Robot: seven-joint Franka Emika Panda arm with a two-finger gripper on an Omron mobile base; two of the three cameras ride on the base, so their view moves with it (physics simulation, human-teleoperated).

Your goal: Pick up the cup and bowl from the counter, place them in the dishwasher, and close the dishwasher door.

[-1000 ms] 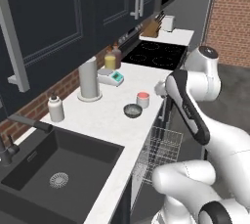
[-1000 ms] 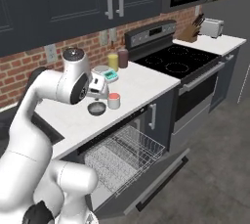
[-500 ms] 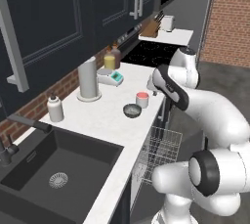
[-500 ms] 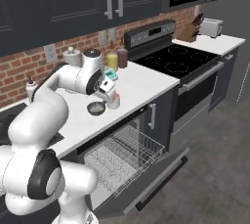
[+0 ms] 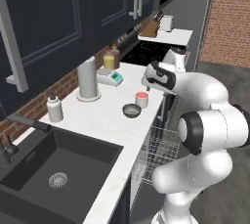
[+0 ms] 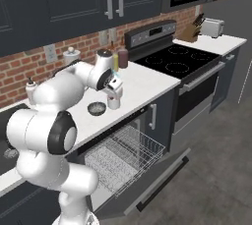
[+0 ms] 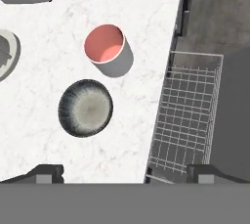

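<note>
Hand hangs over cup & bowl, fingers wide apart, empty. Both sit side by side on bench near edge, w/ rack pulled out below, prob. for an easy drop.

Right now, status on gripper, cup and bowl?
Gripper open, above the counter, holding nothing. Cup and bowl upright, side by side, apart. Dishwasher door down, rack pulled out. Nothing blocking the cup.
</note>
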